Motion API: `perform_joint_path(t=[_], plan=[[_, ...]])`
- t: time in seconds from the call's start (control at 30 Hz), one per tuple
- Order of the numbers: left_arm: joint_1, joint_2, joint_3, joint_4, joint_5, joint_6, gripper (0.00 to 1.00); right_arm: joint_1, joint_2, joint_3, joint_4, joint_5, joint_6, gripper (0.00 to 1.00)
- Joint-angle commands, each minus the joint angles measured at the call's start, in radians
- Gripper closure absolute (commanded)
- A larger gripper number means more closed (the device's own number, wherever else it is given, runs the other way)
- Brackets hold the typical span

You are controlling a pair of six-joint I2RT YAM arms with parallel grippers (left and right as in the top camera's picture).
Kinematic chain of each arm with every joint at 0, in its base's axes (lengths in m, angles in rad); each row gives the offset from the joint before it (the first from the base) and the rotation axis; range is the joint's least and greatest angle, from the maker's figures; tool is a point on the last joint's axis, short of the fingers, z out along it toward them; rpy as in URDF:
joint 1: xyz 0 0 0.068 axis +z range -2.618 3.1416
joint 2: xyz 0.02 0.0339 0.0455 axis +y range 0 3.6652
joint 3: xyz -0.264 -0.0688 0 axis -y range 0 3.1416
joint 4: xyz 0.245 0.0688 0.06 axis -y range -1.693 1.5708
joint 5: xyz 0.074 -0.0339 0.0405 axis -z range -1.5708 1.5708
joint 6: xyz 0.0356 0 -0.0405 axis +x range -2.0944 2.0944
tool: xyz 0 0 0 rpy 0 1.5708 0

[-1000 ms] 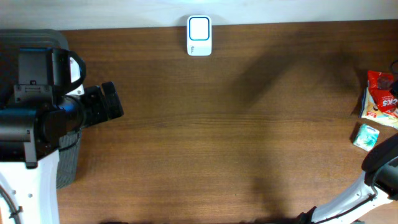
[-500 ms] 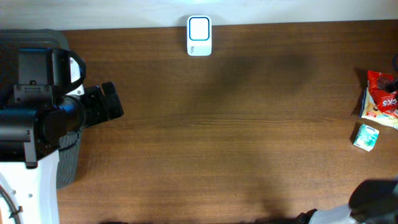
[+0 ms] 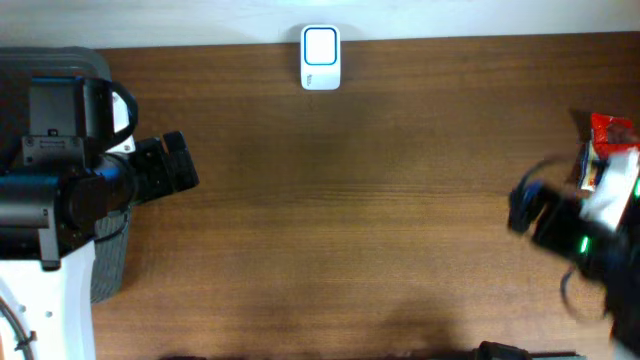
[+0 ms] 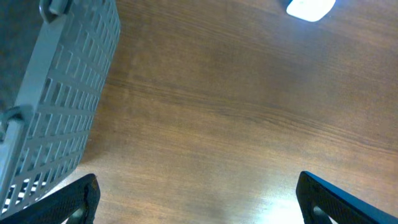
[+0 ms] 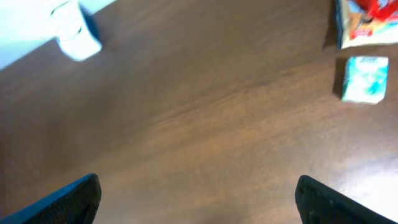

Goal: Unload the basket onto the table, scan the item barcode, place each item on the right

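Two arms are in view, and both of your grippers stand wide apart with nothing between the fingers. Your left gripper (image 3: 183, 165) points steeply down over the table (image 3: 360, 200) from the left side, its wrist camera looking down at bare wood. A grey slatted basket (image 4: 56, 106) sits just off its left finger, and the white scanner (image 4: 310, 9) lies far ahead of it and to its right. Your right arm (image 3: 575, 230) shows only as a smear in the overhead view, low at the right edge, so its exact pose is hard to read there. From its wrist camera, the right gripper (image 5: 199, 205) is held above the table, tilted to look forward across it. The small teal box (image 5: 364, 79) lies ahead of its right finger, well short of the jaws and untouched. The red snack packet (image 5: 367, 22) lies just beyond that box, close beside it. From this gripper the scanner is far ahead on the left.
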Motion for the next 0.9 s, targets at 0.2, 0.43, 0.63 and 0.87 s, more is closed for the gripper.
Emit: perform_joint_path(t=[0.2,0.43,0.63,0.87], plan=[[0.004,-0.002,0.006,-0.001,0.003,0.001,0.01,0.027,-0.273,-0.179,0.006,0.009,-0.008,0.02],[0.004,-0.002,0.006,-0.001,0.003,0.001,0.01,0.027,-0.27,-0.179,0.006,0.017,-0.009,0.02],[0.004,-0.002,0.006,-0.001,0.003,0.001,0.01,0.076,-0.271,-0.188,0.008,0.016,-0.011,0.02],[0.004,-0.002,0.006,-0.001,0.003,0.001,0.01,0.086,-0.391,-0.391,0.131,0.002,-0.064,0.02]])
